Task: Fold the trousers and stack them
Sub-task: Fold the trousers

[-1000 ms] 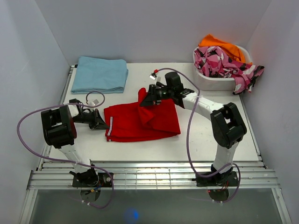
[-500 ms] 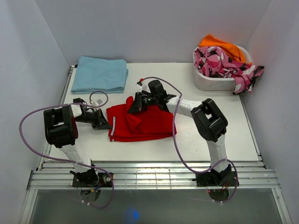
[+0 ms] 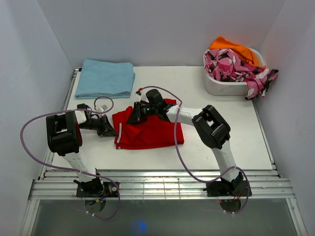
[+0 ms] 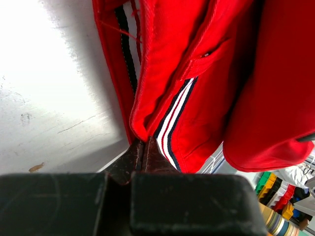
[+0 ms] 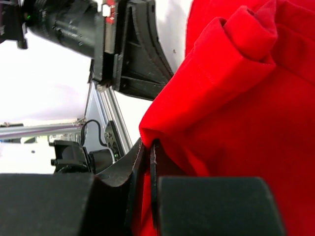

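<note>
The red trousers [image 3: 152,132] lie partly folded on the white table, with a white stripe along the left edge. My left gripper [image 3: 112,132] is shut on the trousers' left edge; in the left wrist view [image 4: 142,142] its closed fingers pinch the hem beside the striped trim [image 4: 170,120]. My right gripper [image 3: 132,117] is shut on a fold of the red fabric and holds it over the left part of the trousers; the right wrist view shows the cloth [image 5: 236,98] clamped between its fingers [image 5: 147,152].
A light blue folded garment [image 3: 106,77] lies at the back left. A white basket [image 3: 224,86] at the back right holds the pink-black-white patterned garment [image 3: 234,66] and an orange cloth [image 3: 231,48]. Side walls stand close on both sides.
My right gripper has carried the red fold leftward across the trousers, from the middle to near the left edge. The trousers' right edge has drawn in. My left gripper has stayed almost still.
</note>
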Action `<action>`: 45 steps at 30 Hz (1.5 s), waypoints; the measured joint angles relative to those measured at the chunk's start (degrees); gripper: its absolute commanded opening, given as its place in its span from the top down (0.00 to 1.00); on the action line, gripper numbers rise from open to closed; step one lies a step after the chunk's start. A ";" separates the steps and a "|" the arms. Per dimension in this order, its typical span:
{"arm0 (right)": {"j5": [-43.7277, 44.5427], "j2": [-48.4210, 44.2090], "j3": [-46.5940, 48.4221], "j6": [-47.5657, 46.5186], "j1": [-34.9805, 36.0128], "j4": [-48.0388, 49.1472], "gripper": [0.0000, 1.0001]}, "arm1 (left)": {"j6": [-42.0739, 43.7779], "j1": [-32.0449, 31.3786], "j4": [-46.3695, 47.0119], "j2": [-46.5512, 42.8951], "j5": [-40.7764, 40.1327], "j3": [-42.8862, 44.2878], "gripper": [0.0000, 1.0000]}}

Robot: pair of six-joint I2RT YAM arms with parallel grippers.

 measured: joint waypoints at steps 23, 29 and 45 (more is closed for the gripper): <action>5.46 5.95 6.21 8.90 3.61 -1.03 0.92 | -1.40 -0.39 1.01 -0.17 -0.07 -0.50 1.00; 5.99 7.52 6.67 9.70 3.96 -0.90 0.76 | -1.57 -0.70 1.01 -0.17 -0.07 -0.55 1.00; -5.31 4.74 6.10 5.22 4.76 7.63 0.25 | 0.17 6.01 -4.13 -3.34 -4.37 4.28 0.42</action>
